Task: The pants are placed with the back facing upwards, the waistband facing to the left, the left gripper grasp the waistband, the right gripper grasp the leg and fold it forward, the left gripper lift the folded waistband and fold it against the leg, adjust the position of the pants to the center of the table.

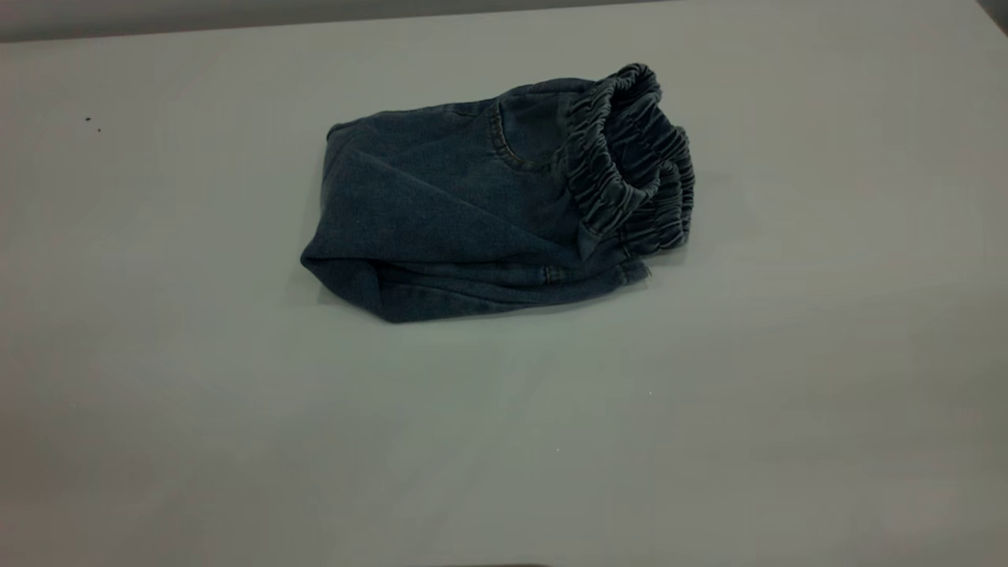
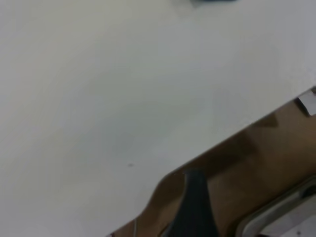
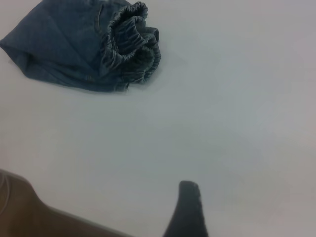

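Lying folded in a compact bundle, the pants sit slightly above the middle of the exterior frame on the table, touched by neither arm. The gathered waistband points to the right of that frame and stands open in ruffled loops; a curved pocket seam shows just left of it. The leg with the pale patch is folded under or inside the bundle and cannot be picked out, nor can any print. Neither arm appears in the exterior view. Left gripper: only one dark finger shows at the lower edge of its wrist view, off the table edge over a brown surface, so whether the claw is wide or narrow cannot be told. Right gripper: again a single dark finger at the lower edge of its frame, over bare tabletop, well apart from the pants at upper left; claw state cannot be told. Bare table runs wide on every side of the bundle.
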You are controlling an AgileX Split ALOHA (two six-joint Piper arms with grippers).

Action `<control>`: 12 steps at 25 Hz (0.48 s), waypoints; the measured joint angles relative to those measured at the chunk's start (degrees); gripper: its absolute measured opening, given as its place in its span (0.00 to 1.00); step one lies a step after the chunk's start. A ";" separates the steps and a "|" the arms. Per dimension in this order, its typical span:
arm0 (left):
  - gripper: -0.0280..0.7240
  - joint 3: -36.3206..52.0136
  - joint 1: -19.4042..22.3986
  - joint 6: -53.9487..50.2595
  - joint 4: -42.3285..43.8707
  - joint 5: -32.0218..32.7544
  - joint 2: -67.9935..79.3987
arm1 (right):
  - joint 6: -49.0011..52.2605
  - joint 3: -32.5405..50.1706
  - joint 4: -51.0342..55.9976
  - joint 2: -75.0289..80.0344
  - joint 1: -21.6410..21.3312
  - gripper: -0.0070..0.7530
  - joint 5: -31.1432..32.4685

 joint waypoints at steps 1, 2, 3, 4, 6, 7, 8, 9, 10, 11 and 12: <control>0.77 0.04 0.00 -0.05 -0.81 -0.20 -0.02 | 0.00 0.00 0.00 0.00 0.00 0.69 0.01; 0.77 0.18 0.00 -0.05 -1.78 -0.86 -0.02 | 0.00 0.00 0.00 0.00 0.00 0.69 -0.06; 0.77 0.59 0.00 -0.05 -3.04 -1.56 -0.02 | 0.00 0.00 0.00 0.00 0.00 0.69 -0.06; 0.77 1.26 0.00 -0.05 -4.26 -2.05 -0.02 | 0.00 0.00 0.00 0.00 0.00 0.69 -0.06; 0.77 1.79 0.00 0.58 -5.84 -2.18 -0.02 | 0.06 0.00 0.00 0.00 0.00 0.69 -0.06; 0.77 1.84 0.00 1.00 -6.17 -2.24 -0.02 | 0.06 0.00 0.00 0.00 0.00 0.69 -0.06; 0.77 1.84 0.00 1.57 -6.17 -2.30 -0.02 | 0.06 0.00 0.00 0.00 0.00 0.69 -0.06; 0.77 1.84 0.00 2.19 -6.17 -2.35 -0.02 | 0.06 0.00 0.00 0.00 0.00 0.69 -0.06; 0.77 1.84 0.00 3.05 -6.17 -2.41 -0.02 | 0.06 0.00 0.00 0.00 0.00 0.69 -0.08; 0.77 1.84 0.00 3.69 -6.17 -2.43 -0.02 | 0.06 0.00 0.00 0.00 0.00 0.69 -0.08; 0.77 1.84 0.00 4.01 -6.17 -2.48 -0.02 | 0.06 0.00 0.00 0.00 0.00 0.69 -0.08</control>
